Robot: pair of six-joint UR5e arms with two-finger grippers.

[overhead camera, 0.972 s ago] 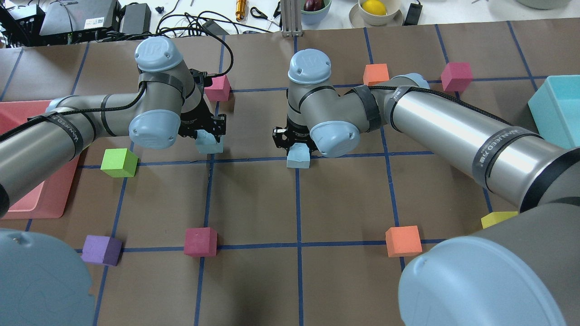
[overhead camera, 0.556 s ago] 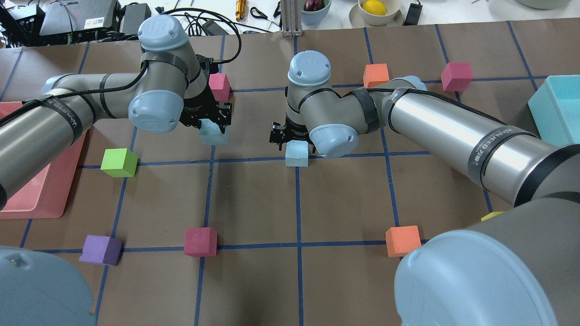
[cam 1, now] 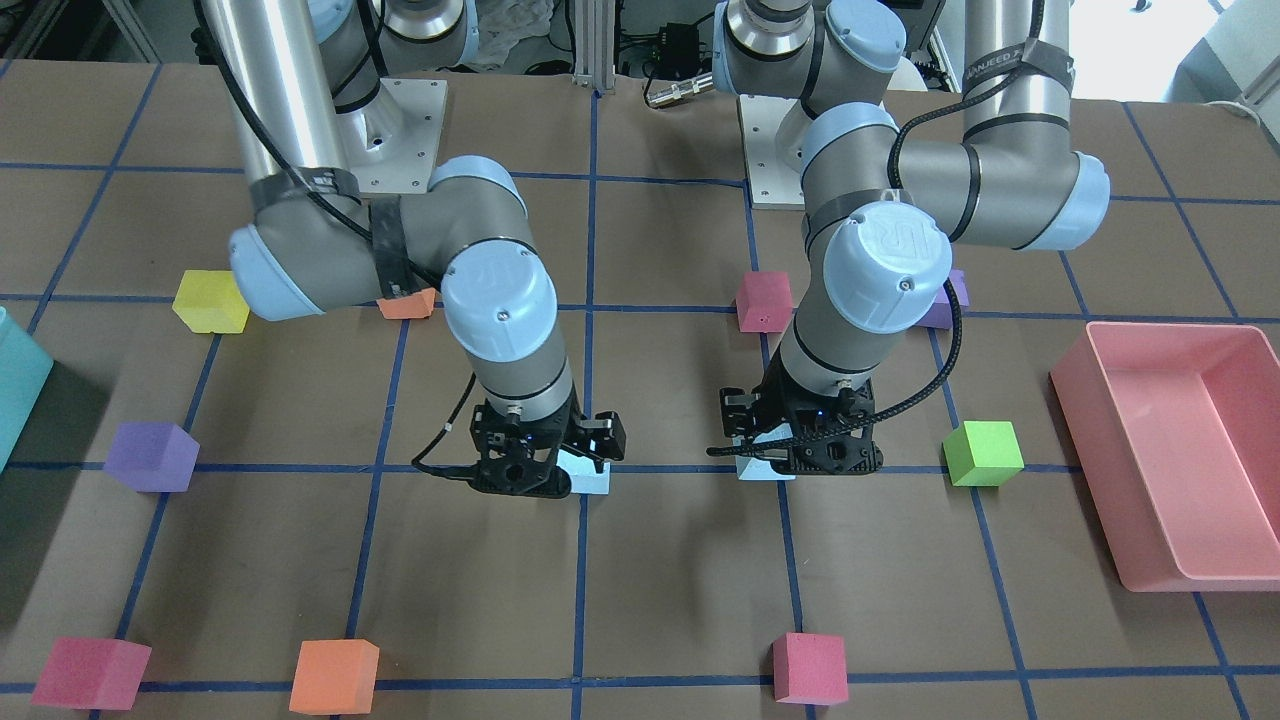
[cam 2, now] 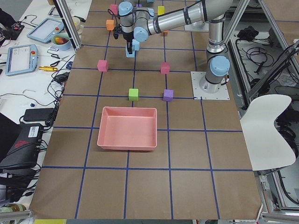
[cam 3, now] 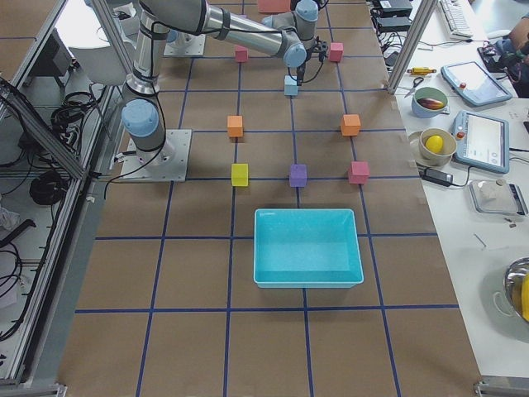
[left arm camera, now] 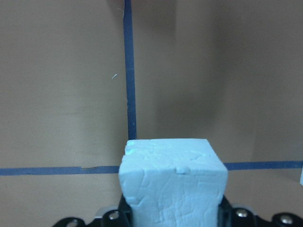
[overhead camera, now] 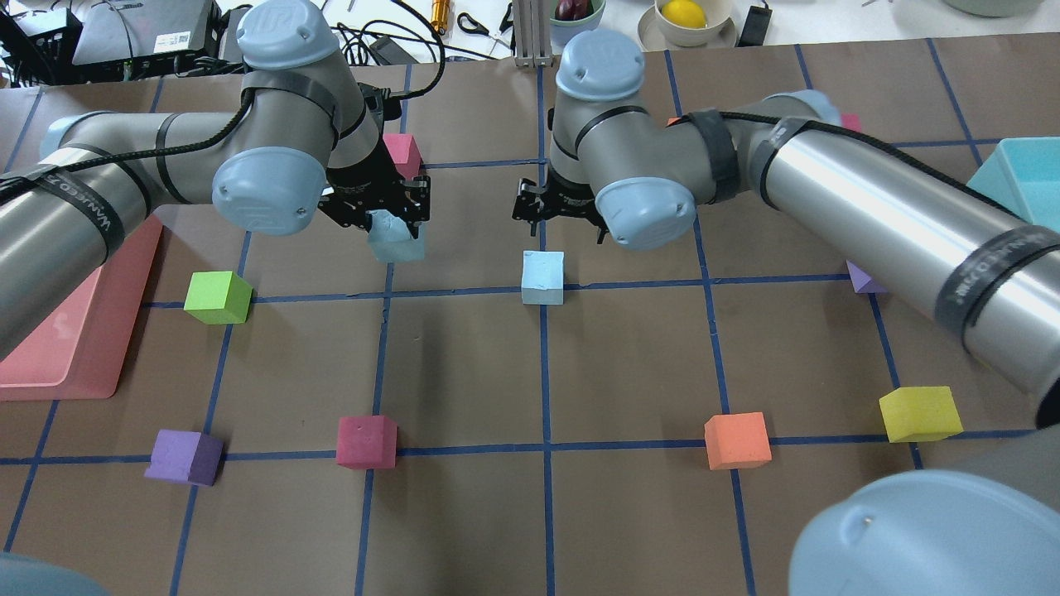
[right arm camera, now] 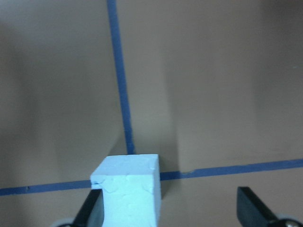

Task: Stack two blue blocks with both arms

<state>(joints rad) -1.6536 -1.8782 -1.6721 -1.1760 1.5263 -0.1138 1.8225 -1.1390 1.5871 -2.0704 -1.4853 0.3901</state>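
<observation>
Now my left jaws clamp first blue block (overhead camera: 396,240); my right jaws spread wide, empty, just over second blue block (overhead camera: 542,277) resting on desk (overhead camera: 464,372), right of first.

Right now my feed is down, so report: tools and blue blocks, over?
Left tool shut on one blue block. Right tool open; second blue block sits free on the table. No cube between the two blocks.
</observation>
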